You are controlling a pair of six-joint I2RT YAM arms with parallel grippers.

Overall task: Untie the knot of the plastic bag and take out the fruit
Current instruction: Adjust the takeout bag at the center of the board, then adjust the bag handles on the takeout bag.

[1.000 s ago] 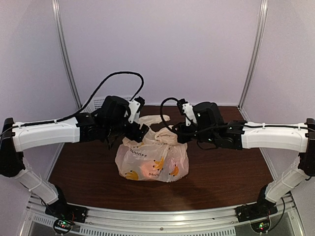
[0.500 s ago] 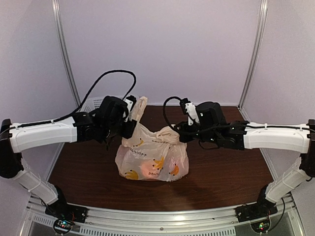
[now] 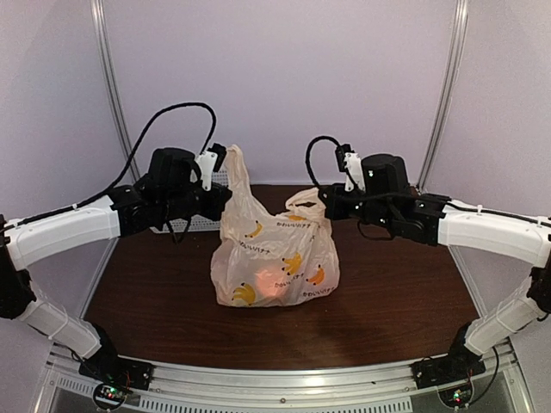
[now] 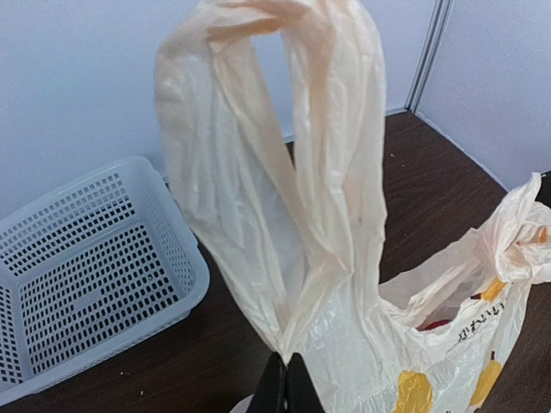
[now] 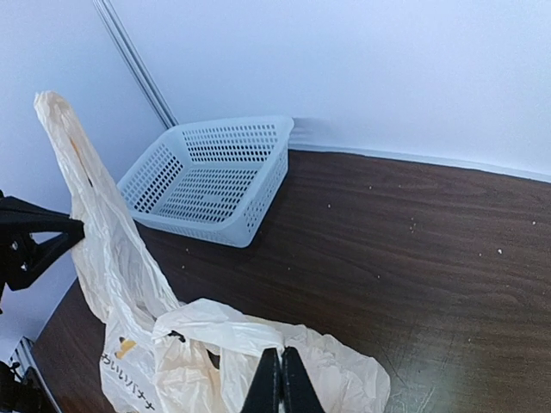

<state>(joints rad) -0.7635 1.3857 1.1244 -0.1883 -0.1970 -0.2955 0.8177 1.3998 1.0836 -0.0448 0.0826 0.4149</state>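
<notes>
The cream plastic bag (image 3: 275,258) with yellow bananas stands mid-table, its mouth pulled wide. No knot is in view; the two handle loops are apart. My left gripper (image 3: 225,196) (image 4: 289,366) is shut on the film at the base of the left handle (image 4: 284,155), which stands tall. My right gripper (image 3: 325,205) (image 5: 281,361) is shut on the right handle (image 5: 232,323), held lower. Fruit shows as a reddish-orange glow through the film (image 3: 274,288), and a red bit peeks from the opening (image 4: 435,324).
A white perforated basket (image 4: 86,275) (image 5: 215,172) sits at the table's back left, behind my left arm. Dark wooden tabletop (image 3: 405,301) surrounds the bag. Pale walls with metal posts (image 3: 443,95) close off the back and sides.
My left gripper moved up and a little to the left while open, then shut on the bag's left handle. The right gripper rose and drew right with its handle, so the bag's top opened and stretched taller.
</notes>
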